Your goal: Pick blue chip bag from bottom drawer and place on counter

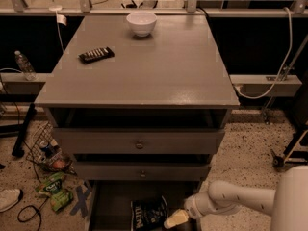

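Observation:
The blue chip bag [148, 214] lies in the open bottom drawer [108, 206], at the lower edge of the camera view, dark blue with white lettering. My gripper [174, 219] reaches in from the lower right on a white arm. Its pale tip sits just right of the bag, at the bag's right edge. The counter [144, 69] is the broad grey top of the cabinet above.
A white bowl [141, 22] stands at the back of the counter and a dark remote-like bar [96, 55] lies at its left. Two knobbed drawers [139, 143] are above the bottom drawer. Green snack bags [55, 191], a shoe and cables lie on the floor at left.

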### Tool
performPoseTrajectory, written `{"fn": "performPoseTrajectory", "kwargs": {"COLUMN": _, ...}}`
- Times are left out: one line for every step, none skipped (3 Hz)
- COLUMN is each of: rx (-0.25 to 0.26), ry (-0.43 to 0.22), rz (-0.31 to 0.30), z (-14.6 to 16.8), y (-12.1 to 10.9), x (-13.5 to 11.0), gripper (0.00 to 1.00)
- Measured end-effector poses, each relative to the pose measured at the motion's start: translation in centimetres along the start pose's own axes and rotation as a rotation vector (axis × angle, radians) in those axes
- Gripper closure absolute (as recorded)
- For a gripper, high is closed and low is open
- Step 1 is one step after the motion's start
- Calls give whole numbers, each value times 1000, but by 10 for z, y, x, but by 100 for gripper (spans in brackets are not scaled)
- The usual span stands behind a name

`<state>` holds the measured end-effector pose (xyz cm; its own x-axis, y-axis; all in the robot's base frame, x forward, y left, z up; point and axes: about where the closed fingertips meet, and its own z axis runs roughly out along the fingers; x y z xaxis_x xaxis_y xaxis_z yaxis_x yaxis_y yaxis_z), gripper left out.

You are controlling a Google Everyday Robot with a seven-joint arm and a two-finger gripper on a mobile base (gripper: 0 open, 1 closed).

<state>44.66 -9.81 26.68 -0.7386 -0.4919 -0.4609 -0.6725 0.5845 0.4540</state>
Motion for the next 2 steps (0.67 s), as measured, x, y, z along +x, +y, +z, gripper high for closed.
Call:
{"fn": "performPoseTrajectory", "kwargs": {"rx": -24, "ry": -26, "rz": 14, "z": 24, "y": -10, "x": 1, "gripper": 0}}
{"fn": "performPoseTrajectory", "kwargs": {"rx": -60, "ry": -56, "rz": 13, "z": 48, "y": -14, "x": -4, "gripper": 0}}
